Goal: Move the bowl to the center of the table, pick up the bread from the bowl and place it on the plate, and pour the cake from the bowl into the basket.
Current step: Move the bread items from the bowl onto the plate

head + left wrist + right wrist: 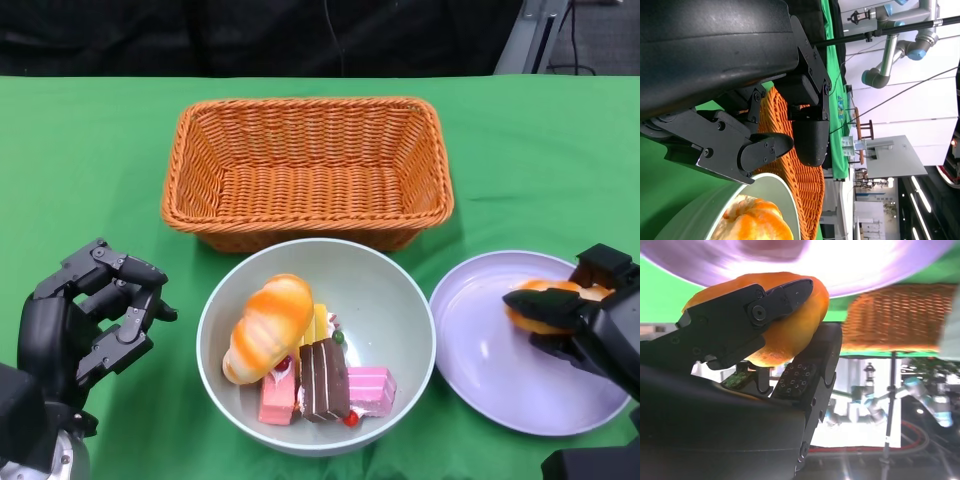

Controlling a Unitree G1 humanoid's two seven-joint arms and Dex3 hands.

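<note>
While one bread roll (548, 305) hangs over the plate (480, 370) in the right robot hand (585, 315), the job is part done.
Bowl (395, 300) sits mid-bench with bread (267, 327) and cake (325, 380); left robot hand (95, 315) shut, empty; basket (305, 165) beyond, unfilled. Head view shows fingers (785, 297) clamping the roll.

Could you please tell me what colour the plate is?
The plate is pale lilac, clearest in the head view.
</note>
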